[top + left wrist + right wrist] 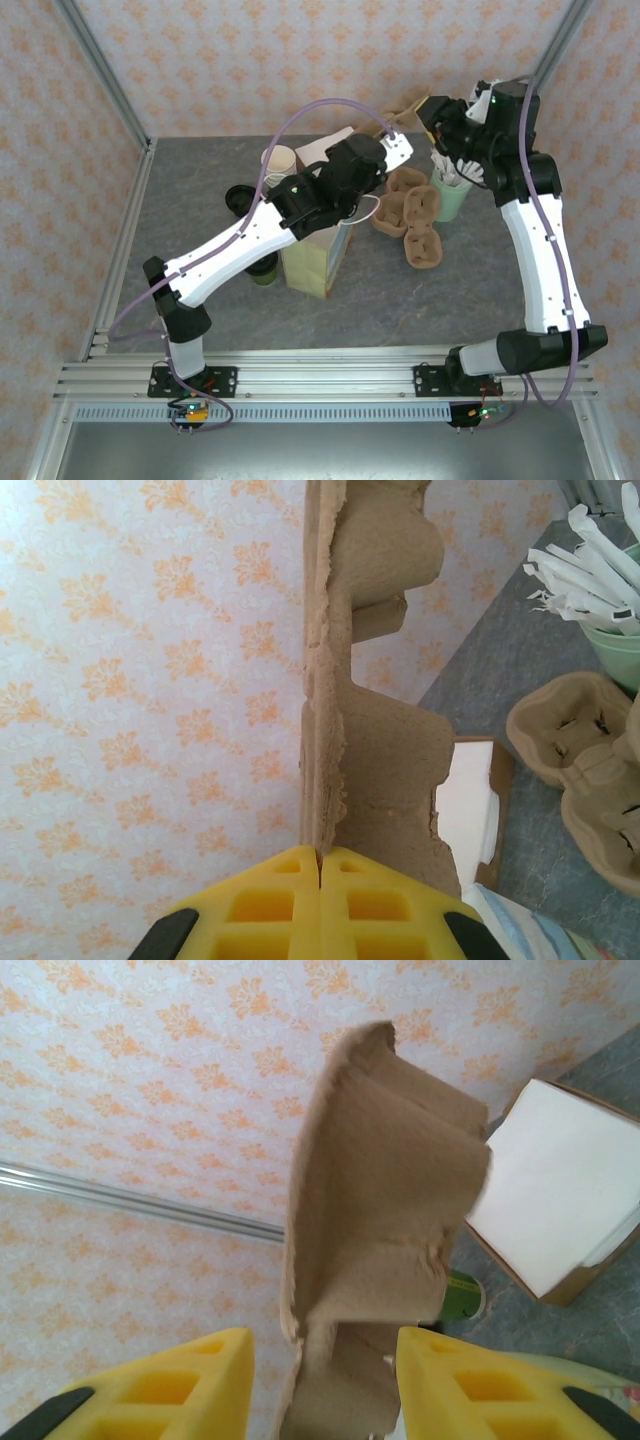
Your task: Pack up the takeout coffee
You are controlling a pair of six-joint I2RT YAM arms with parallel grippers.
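Note:
My left gripper (320, 852) is shut on the ragged edge of a brown pulp cup carrier (385, 750), held up above the back of the table (412, 103). My right gripper (322, 1345) stands open with its yellow fingers on either side of the same carrier (380, 1200); a gap shows at the left finger (215, 1370). In the top view the two grippers meet at the back right, left (400, 148) and right (432, 118). The takeout coffee (262, 270), dark-lidded and green, sits on the table mostly hidden under my left arm, beside the paper bag (315, 262).
More pulp carriers (410, 215) lie right of the bag. A mint cup of white wrapped sticks (450, 195) stands beside them. A stack of cream cups (280, 160), a loose black lid (238, 197) and a white-filled box (560, 1195) sit at the back. Patterned walls close in.

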